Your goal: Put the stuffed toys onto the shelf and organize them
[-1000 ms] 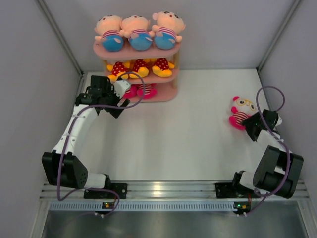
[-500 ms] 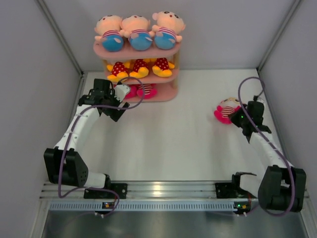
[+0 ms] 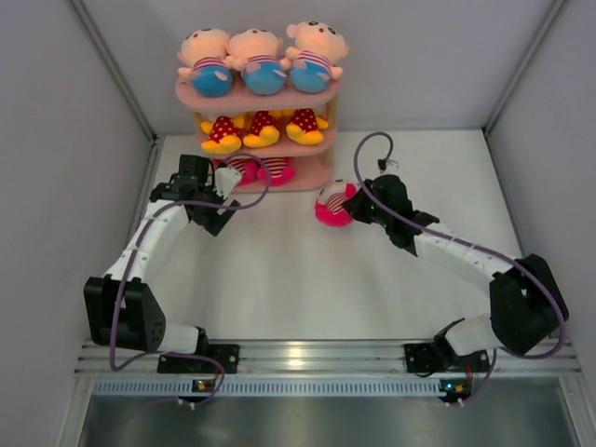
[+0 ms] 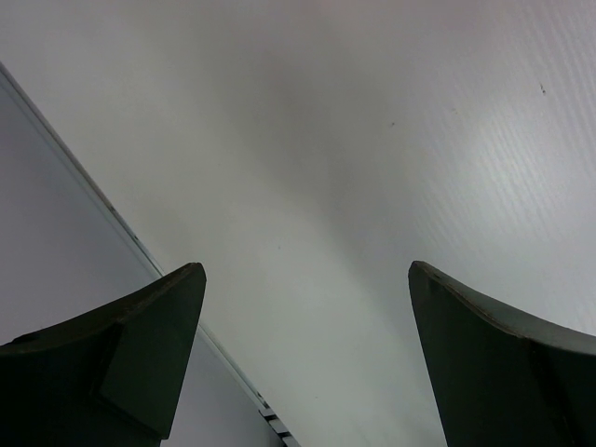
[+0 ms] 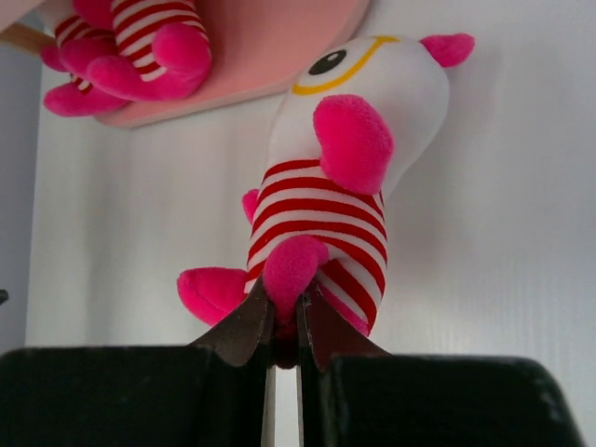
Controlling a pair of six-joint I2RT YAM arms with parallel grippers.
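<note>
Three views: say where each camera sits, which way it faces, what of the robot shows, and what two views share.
Top external: above and behind the arms, looking down on the table; both arms show.
Left wrist: on the left arm, facing bare table; left jaws wide open.
Right wrist: on the right arm, facing the shelf; right jaws shut on the striped toy.
Shared: top external and right wrist both show that toy and shelf.

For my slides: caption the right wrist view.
Right gripper shut on a foot of the red-striped stuffed toy, near the bottom board of the pink shelf.
</note>
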